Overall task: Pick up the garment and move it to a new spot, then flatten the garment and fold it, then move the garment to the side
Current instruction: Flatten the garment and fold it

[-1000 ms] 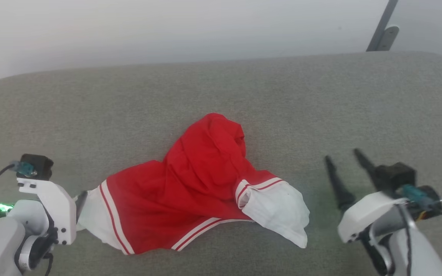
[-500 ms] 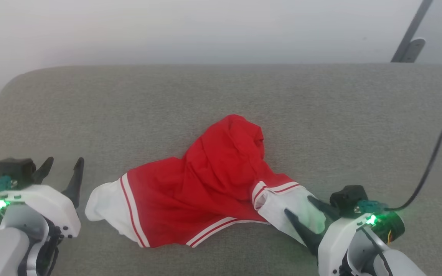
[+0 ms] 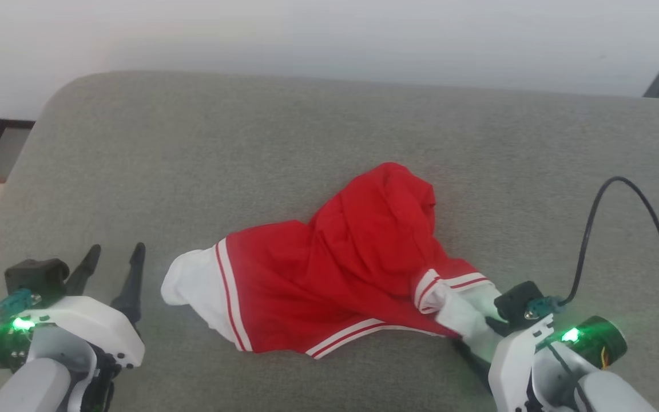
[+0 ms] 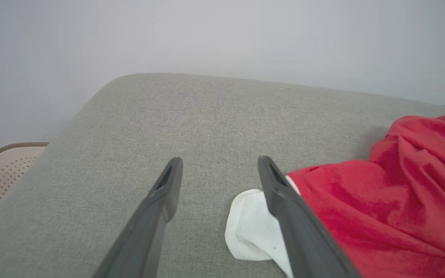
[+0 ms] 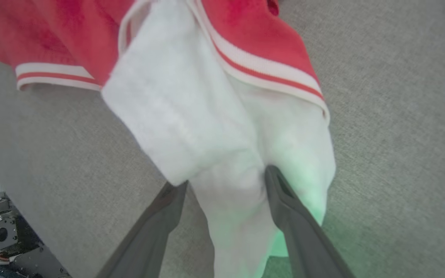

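Garment (image 3: 335, 269) on couch (image 3: 306, 143); right gripper (image 5: 226, 178) wide apart astride white cuff (image 5: 207, 116), left gripper (image 4: 219, 159) wide, empty

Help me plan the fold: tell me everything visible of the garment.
The garment is bright red soft fabric with white cuffs edged in red-and-white stripes. It lies crumpled on the grey cushion. The open right gripper straddles its right cuff; the open left gripper is beside the left cuff, apart.

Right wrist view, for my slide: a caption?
Open right gripper straddles the white cuff of the red garment on grey upholstery.
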Motion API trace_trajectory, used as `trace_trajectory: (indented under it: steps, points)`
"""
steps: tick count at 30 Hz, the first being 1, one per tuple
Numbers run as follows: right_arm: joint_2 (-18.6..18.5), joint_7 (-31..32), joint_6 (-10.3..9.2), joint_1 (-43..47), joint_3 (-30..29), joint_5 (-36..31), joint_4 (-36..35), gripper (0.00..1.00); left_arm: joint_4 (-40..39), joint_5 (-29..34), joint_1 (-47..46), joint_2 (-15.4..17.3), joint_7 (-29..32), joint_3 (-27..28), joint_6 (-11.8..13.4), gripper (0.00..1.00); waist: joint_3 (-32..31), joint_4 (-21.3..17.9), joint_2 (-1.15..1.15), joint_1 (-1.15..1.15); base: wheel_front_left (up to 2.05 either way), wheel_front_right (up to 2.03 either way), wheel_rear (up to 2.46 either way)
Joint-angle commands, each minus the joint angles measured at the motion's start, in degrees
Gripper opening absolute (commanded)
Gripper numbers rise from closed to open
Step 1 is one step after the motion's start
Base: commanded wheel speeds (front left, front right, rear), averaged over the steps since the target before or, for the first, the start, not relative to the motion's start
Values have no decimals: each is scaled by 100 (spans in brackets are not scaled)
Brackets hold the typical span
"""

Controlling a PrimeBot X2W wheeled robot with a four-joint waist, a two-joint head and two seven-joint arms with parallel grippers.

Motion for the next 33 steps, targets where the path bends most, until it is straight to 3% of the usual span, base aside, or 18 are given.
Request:
trace_trajectory:
  steps: [1,2,3,9,18,26,27,30,32,33]
  points:
    - [14,24,0,-58,-21,-49,39,50,19,18,-11,-32,-25,-15,-12,100,58,88,0,0,0,0,0]
    - [47,41,0,-64,-58,-58,59,17,28,25,-41,-50,-36,-24,-16,100,71,112,0,0,0,0,0]
    - [62,46,0,-78,-82,-74,58,0,39,10,-58,-77,-47,-23,-15,100,80,132,0,0,0,0,0]
    - [109,209,0,-42,-382,264,-181,0,95,-18,-94,-137,-100,-46,-53,100,75,170,0,0,0,0,0]
    - [295,345,0,-186,-1443,914,-468,0,166,-5,-68,-160,-117,-120,-121,100,-2,163,0,0,0,0,0]
    - [486,29,1,-846,-2192,616,469,0,216,49,-154,-203,-84,-237,-201,100,-15,256,0,0,0,0,0]
    - [472,-34,0,-946,-2176,530,618,5,226,51,-168,-214,-77,-251,-213,100,-10,274,0,0,0,0,0]
    - [502,-153,0,-1240,-2162,360,1144,9,251,79,-216,-242,-68,-305,-252,100,6,336,0,0,0,0,0]
    - [559,-197,0,-1447,-2145,339,1542,20,276,92,-262,-259,-75,-330,-277,100,25,367,0,0,0,0,0]
    - [543,-217,0,-1546,-2127,254,1740,20,285,99,-287,-271,-75,-339,-293,100,38,389,0,0,0,0,0]
